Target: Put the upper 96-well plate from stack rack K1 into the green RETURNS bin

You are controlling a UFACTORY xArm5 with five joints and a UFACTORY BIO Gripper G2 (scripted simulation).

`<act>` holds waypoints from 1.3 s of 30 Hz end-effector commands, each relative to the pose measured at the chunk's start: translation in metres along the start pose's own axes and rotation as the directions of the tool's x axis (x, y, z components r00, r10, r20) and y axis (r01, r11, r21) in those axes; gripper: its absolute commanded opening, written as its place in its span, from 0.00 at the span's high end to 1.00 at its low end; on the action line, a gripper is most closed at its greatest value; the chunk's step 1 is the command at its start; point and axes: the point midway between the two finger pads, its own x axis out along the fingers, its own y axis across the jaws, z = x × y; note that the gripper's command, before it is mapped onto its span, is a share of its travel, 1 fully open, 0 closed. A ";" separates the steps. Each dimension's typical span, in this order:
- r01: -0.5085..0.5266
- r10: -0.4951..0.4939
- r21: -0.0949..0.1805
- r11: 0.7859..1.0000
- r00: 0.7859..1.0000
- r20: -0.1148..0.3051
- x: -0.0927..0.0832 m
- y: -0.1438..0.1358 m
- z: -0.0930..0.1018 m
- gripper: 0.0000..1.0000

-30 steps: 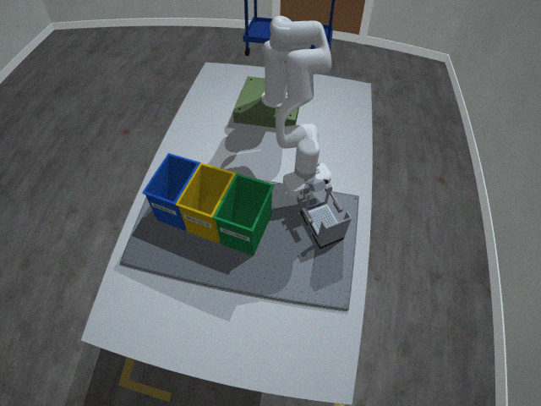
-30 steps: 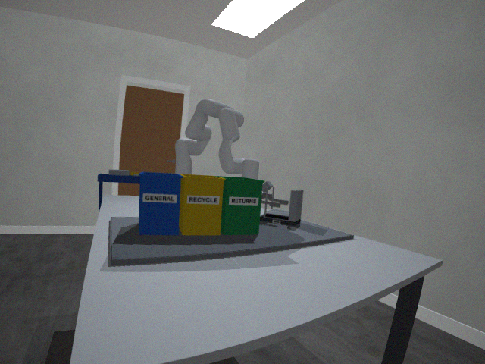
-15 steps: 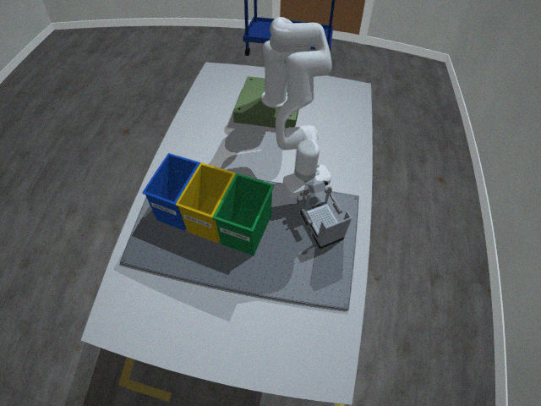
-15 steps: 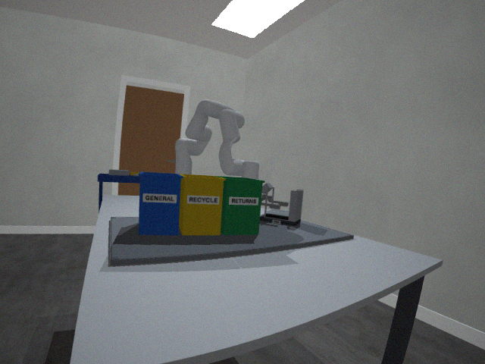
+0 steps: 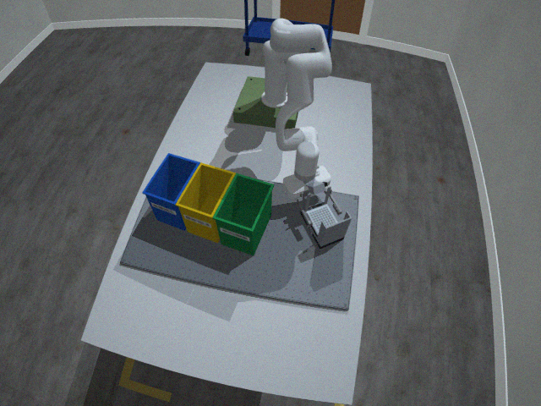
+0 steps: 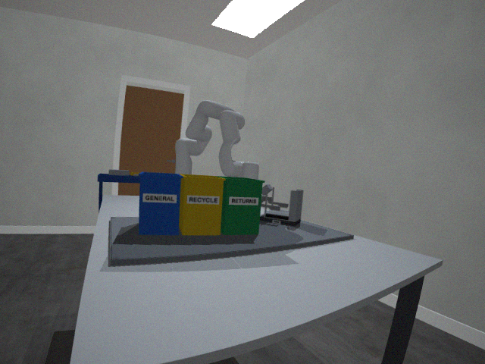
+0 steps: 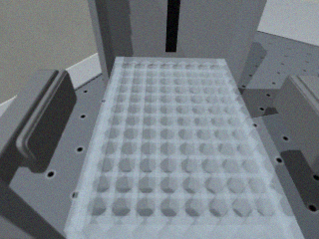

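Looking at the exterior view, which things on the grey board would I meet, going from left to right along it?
Blue GENERAL bin → yellow RECYCLE bin → green RETURNS bin → stack rack K1.

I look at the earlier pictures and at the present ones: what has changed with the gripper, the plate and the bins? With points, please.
The gripper (image 5: 320,205) (image 6: 273,204) (image 7: 176,117) has moved slightly down towards the upper plate (image 5: 322,216) (image 7: 169,129). Nothing was taken hold of or let go: its fingers stand open, clear of the plate's sides. The plate stayed in K1 (image 5: 336,232) (image 6: 296,205) (image 7: 219,25), and the blue (image 5: 168,216) (image 6: 159,219), yellow (image 5: 201,229) (image 6: 201,219) and green (image 5: 237,243) (image 6: 239,219) bins stayed upright in place.
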 end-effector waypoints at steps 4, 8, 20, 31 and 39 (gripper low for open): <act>0.000 0.000 -0.003 1.000 1.000 0.003 0.001 0.000 -0.003 0.63; 0.000 0.000 -0.003 1.000 1.000 0.003 0.001 0.000 -0.005 0.63; 0.000 0.000 -0.003 1.000 1.000 0.003 0.001 0.000 -0.013 0.63; 0.000 0.000 -0.003 1.000 1.000 0.003 0.001 0.000 -0.013 0.63; 0.000 0.000 -0.003 1.000 1.000 0.003 0.001 0.000 -0.013 1.00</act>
